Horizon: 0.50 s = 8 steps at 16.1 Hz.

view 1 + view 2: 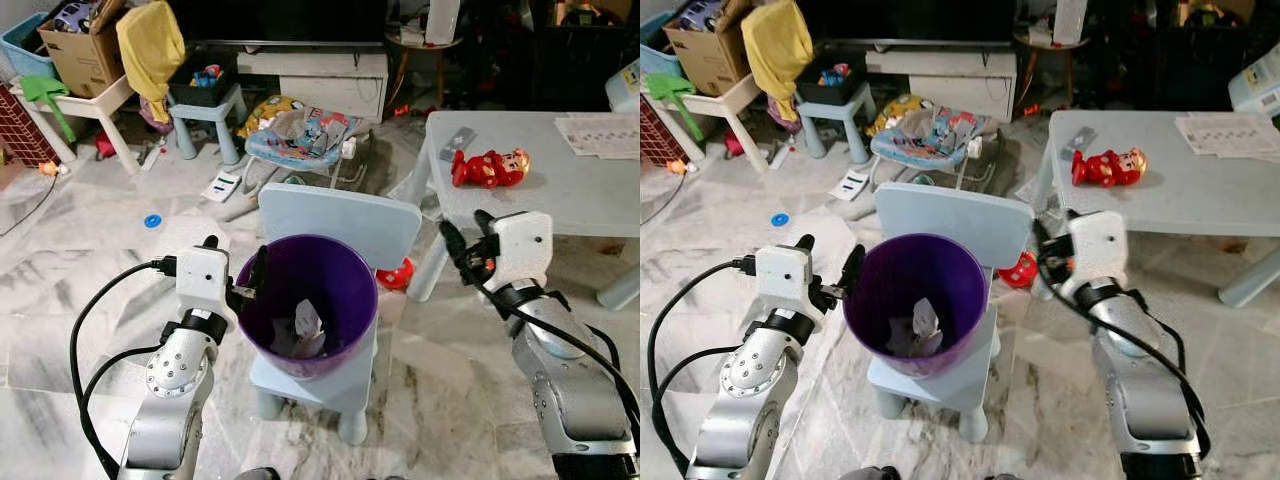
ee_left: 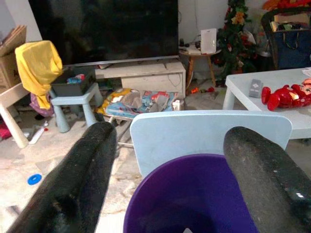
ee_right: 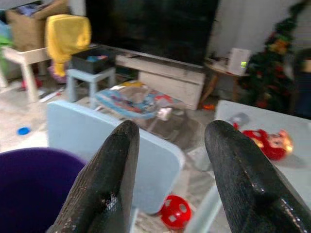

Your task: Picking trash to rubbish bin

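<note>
While end effectors (image 1: 236, 270) flank it, purple bin (image 1: 340, 290) (perhaps paper inside).

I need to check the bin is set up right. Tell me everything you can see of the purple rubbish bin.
The purple rubbish bin is a round, tapering tub of glossy plastic, open-topped with no lid. It stands on the seat of a small pale blue chair, tilted slightly toward the camera, its far rim near the chair back. Crumpled white and grey trash lies at its bottom. The left gripper is open at its rim on the robot's left; contact cannot be told.
</note>
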Available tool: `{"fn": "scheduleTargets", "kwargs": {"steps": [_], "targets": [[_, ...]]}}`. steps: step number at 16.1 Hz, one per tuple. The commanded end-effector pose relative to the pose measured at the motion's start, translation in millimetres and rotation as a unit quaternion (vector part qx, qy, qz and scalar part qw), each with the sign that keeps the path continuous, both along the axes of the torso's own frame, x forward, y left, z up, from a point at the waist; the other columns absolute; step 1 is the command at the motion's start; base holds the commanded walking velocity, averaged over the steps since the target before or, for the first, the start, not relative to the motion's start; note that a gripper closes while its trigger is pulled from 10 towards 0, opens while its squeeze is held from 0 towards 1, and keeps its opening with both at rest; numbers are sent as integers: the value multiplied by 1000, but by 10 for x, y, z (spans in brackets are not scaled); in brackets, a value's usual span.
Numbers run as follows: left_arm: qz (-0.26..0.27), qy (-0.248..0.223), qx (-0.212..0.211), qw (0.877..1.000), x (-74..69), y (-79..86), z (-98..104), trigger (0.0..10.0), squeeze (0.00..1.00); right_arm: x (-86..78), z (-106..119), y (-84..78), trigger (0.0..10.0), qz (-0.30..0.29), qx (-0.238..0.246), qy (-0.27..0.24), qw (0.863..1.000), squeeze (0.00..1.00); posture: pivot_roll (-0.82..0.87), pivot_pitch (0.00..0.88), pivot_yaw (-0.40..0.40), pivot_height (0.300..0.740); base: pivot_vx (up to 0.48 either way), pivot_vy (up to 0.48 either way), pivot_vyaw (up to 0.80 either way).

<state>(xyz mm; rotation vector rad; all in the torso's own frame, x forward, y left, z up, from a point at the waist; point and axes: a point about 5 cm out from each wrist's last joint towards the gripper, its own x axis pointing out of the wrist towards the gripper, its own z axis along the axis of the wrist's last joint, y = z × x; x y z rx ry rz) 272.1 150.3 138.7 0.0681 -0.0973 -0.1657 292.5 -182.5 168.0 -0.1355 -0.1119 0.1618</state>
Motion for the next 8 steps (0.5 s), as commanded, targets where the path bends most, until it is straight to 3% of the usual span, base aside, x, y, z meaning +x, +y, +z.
{"fn": "scheduleTargets", "kwargs": {"steps": [1, 6, 7, 8], "targets": [[4, -5, 1, 1000, -25, -4, 52, 10000, 1000, 25, 37, -68, 10000, -26, 3, -12, 1000, 0, -7, 73, 0, 740, 0, 0, 0], [42, -25, -13, 999, 77, 96, 211, 10000, 1000, 66, 38, -124, 10000, -56, 24, -16, 998, 0, -4, 64, 0, 740, 0, 0, 0], [40, -28, -23, 999, 105, 105, 246, 10000, 322, 71, 33, -108, 10000, -55, 25, -17, 998, 0, -3, 62, -2, 740, 0, 0, 0], [38, -29, -28, 998, 117, 101, 261, 10000, 0, 76, 33, -95, 10000, -52, 26, -17, 998, 0, -3, 59, -2, 740, 0, 0, 0]]}}
